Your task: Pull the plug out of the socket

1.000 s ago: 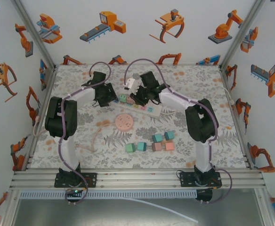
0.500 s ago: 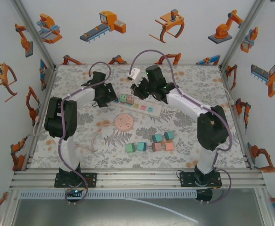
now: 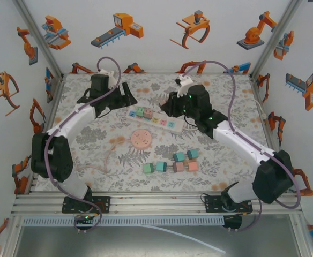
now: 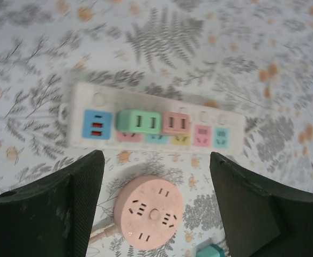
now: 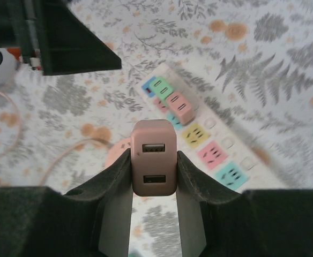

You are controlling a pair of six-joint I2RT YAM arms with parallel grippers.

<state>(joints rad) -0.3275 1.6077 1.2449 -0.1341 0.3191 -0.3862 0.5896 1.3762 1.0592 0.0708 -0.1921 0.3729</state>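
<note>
Right, the right claw (image 5: 154,160) is pinching the plug (image 5: 153,144), squeezed in on both of its sides. That plug is off the strip (image 5: 219,133) and up in the air over the table (image 3: 92,155), its two USB ports facing the wrist camera. The strip lies below and beyond this claw, off to its right, running away at a slant. A round socket (image 5: 116,155) peeks out just behind the held plug, mostly hidden by it.

Over on the other side, the left claw (image 4: 156,160) is spread wide, nothing between its jaws, hanging above the table. The strip sits just ahead of it, lying crosswise. Two cubes are plugged in there, a green cube (image 4: 139,121) and a pink cube (image 4: 176,123), side by side and touching, straight ahead of the gap. The round socket lies flat between the jaws and nearer to this claw than the strip, apart from it.

From the top camera, the two claws flank the strip, left claw at its left end, right claw past its far side, well apart from each other.
</note>
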